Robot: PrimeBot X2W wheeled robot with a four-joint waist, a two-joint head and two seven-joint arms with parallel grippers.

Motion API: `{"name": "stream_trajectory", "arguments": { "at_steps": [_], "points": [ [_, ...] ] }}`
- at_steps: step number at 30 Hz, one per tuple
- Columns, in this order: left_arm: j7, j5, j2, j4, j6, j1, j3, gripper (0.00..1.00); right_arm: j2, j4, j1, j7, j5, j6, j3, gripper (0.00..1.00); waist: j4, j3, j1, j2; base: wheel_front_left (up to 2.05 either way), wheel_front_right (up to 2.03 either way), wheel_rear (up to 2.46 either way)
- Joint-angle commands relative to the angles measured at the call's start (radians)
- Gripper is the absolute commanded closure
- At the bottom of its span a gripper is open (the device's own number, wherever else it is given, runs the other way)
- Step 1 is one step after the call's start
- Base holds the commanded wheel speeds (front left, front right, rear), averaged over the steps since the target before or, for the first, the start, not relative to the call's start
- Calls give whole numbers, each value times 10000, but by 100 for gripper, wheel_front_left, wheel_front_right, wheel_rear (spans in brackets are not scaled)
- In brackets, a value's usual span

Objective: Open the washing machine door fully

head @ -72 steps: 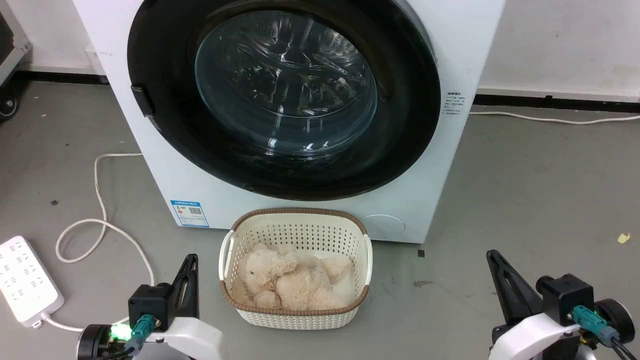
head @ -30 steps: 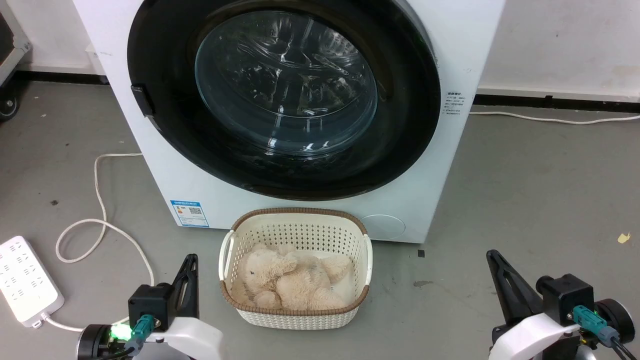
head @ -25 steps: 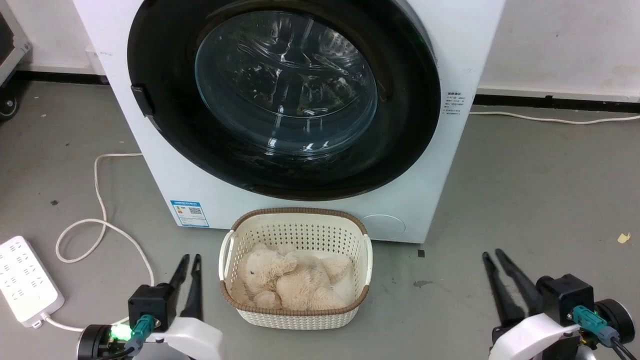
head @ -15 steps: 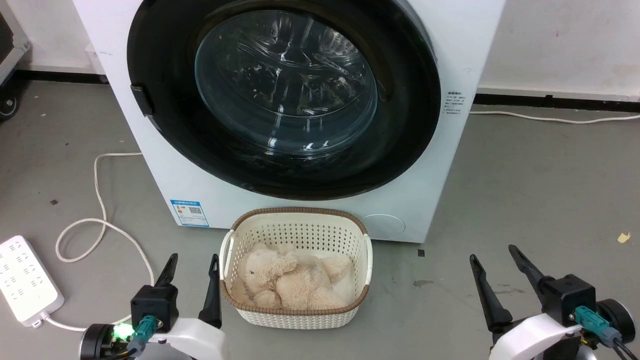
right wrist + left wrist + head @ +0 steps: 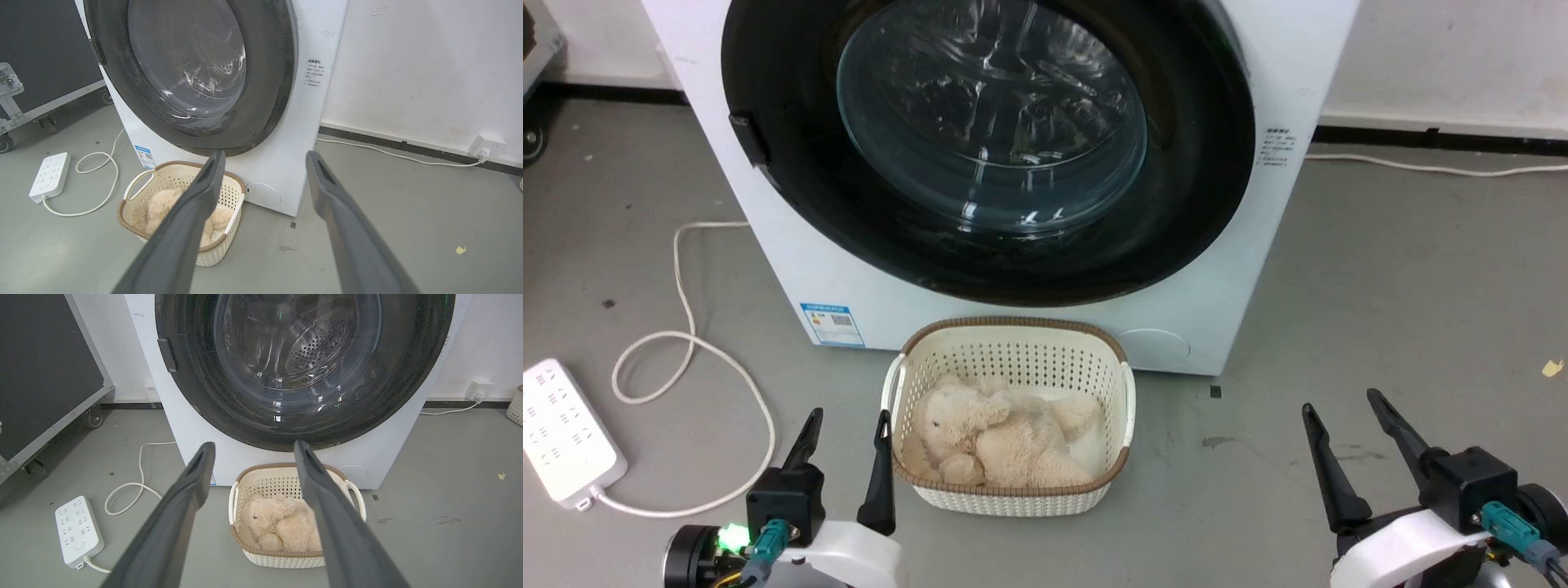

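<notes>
Left gripper [image 5: 847, 420] and right gripper [image 5: 1339, 404] hang spread and empty, short of the shut door [image 5: 1192, 204]. A low reach could clip the basket [image 5: 1013, 323] before that door.

Clerk: Appliances, count?
Inspector: One washing machine [image 5: 1258, 269], upper centre. It carries one washing machine door [image 5: 1192, 204] and one blue label sticker [image 5: 832, 325], lower left of its front.
Clerk: Floor items?
Inspector: One cream perforated basket [image 5: 1013, 339], lower centre, holding one plush toy [image 5: 996, 441]. One white power strip [image 5: 564, 429], left edge.
Clerk: Grippers?
Inspector: Two: left gripper [image 5: 849, 414], lower left; right gripper [image 5: 1339, 400], lower right. Two dark fingers [image 5: 879, 474] each, four total.
</notes>
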Motion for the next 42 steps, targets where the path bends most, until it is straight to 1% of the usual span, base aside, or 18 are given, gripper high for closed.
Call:
{"name": "stream_trajectory", "arguments": {
  "at_steps": [1,8,9,10,11,19,28,36,42],
  "points": [
    [-108,-7,2,-73,65,-209,-80,0,-65,-93,-185,-83,99,-2,-27,0,47,102,0,-1,0,0,0],
    [-233,-33,3,-131,163,-353,-256,0,-251,-167,-513,-62,264,-3,-64,0,151,422,0,-1,0,0,0],
    [-275,-47,3,-150,201,-405,-316,0,-325,-201,-644,-29,353,-3,-61,65,186,520,0,-1,0,0,0],
    [-275,-47,3,-150,201,-405,-316,0,-325,-201,-644,-29,353,-3,-61,65,186,520,0,-1,0,0,0],
    [-296,-53,3,-158,220,-429,-346,0,-362,-221,-718,-18,405,-3,-66,100,202,566,0,-1,0,0,0],
    [-463,-94,3,-186,329,-635,-553,0,-678,-292,-1513,253,1112,-4,-160,100,341,910,0,-1,0,0,0],
    [-651,-92,35,-239,410,-869,-696,0,-871,250,-3020,1058,2285,-5,-706,100,585,1259,0,-1,0,0,0],
    [-818,-121,33,-309,510,-993,-886,0,-657,1034,-4504,1905,3511,-5,-1468,100,885,1596,0,-1,0,0,0],
    [-943,-123,40,-381,587,-1071,-986,0,-602,1781,-5672,2507,4058,-6,-2028,100,1104,1854,0,-1,0,0,0]
  ]
}}
